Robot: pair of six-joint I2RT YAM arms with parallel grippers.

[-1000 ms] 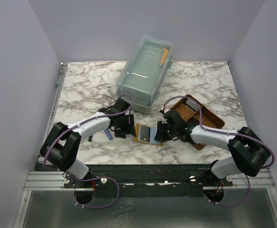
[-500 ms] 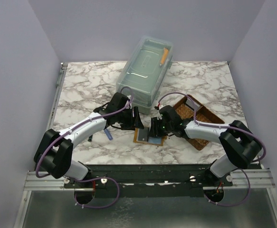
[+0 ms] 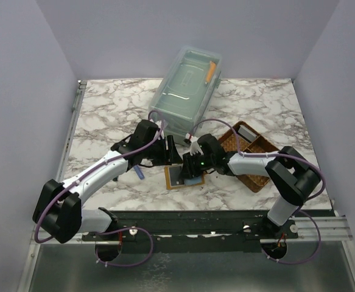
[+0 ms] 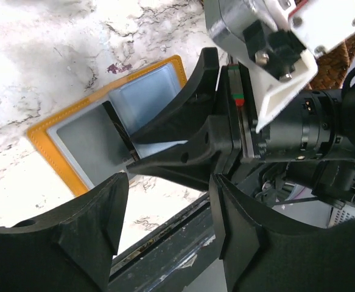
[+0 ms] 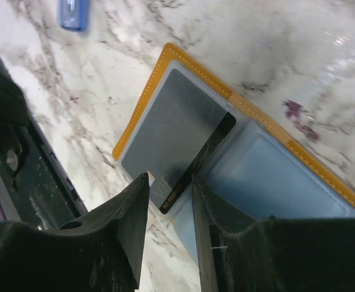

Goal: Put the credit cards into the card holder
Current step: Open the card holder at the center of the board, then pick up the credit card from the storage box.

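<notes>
We see right tool (image 5: pixel 168 198) open over grey card (image 5: pixel 183 140), card flat in open card holder (image 5: pixel 268 170) on tabletop (image 5: pixel 299 36). Card's long axis runs straight out from fingertips toward orange rim. Left tool (image 4: pixel 168 188) apart, empty, just beside. Top view partly hides card beneath right tool; right wrist shows it plainly.

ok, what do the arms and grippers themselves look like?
Both the left arm and right arm: white links, black joints, purple cable looped alongside. Both the left gripper and right gripper: matte black wedge fingers; green light on the right one.
</notes>
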